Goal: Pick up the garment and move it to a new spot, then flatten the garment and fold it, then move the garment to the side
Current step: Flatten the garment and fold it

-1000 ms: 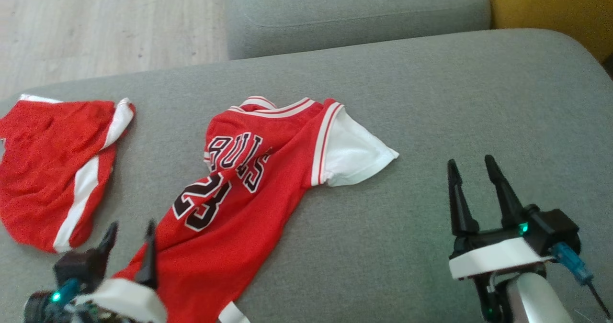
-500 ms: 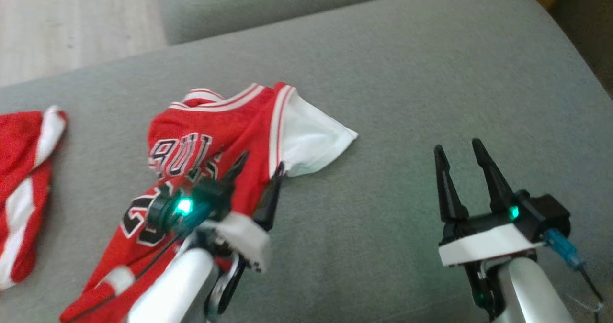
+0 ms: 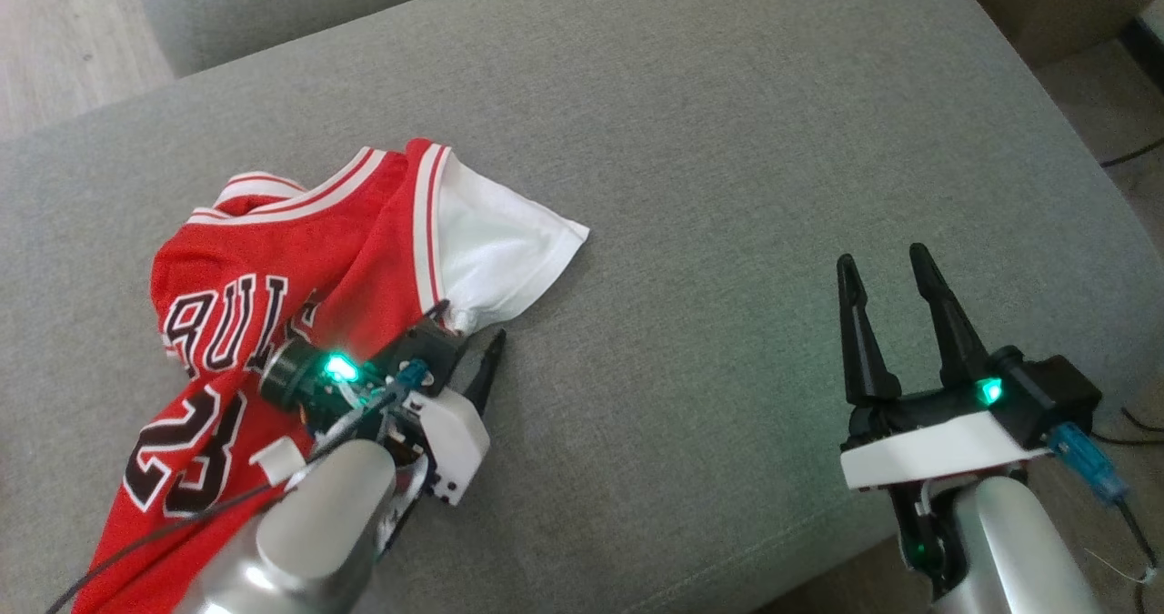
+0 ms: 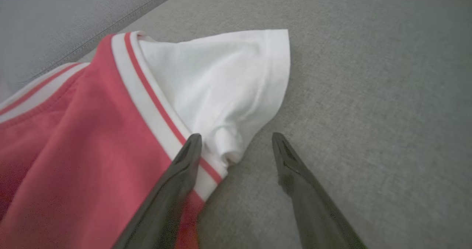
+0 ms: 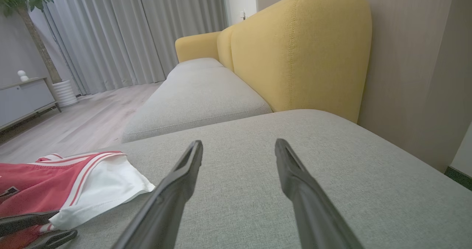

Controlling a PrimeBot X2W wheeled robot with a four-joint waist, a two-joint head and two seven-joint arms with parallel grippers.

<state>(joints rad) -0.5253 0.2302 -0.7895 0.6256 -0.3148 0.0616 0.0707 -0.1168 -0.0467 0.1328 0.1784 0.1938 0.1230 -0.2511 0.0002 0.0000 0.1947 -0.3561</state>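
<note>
The garment (image 3: pixel 273 268) is a red jersey with black lettering and a white sleeve (image 3: pixel 496 241), lying rumpled on the left of the grey sofa seat (image 3: pixel 727 186). My left gripper (image 3: pixel 471 323) is open and low over the jersey's right edge. In the left wrist view its fingers (image 4: pixel 236 136) straddle the bunched underarm of the white sleeve (image 4: pixel 221 79), one finger over the red-and-white trim of the garment (image 4: pixel 92 131). My right gripper (image 3: pixel 882 257) hovers open and empty over bare cushion at the right; the right wrist view (image 5: pixel 239 142) shows the garment (image 5: pixel 37 190) far to its left.
The seat's front edge runs close under the right arm, with floor and a cable (image 3: pixel 1128 155) beyond the right end. A yellow backrest (image 5: pixel 295 49), a second grey cushion (image 5: pixel 199 90) and wood floor (image 5: pixel 81 120) lie behind.
The head camera has swung right, so the red shorts have left the picture. My left arm has come up from the lower left to the jersey's sleeve seam. The right gripper has shifted and turned a little.
</note>
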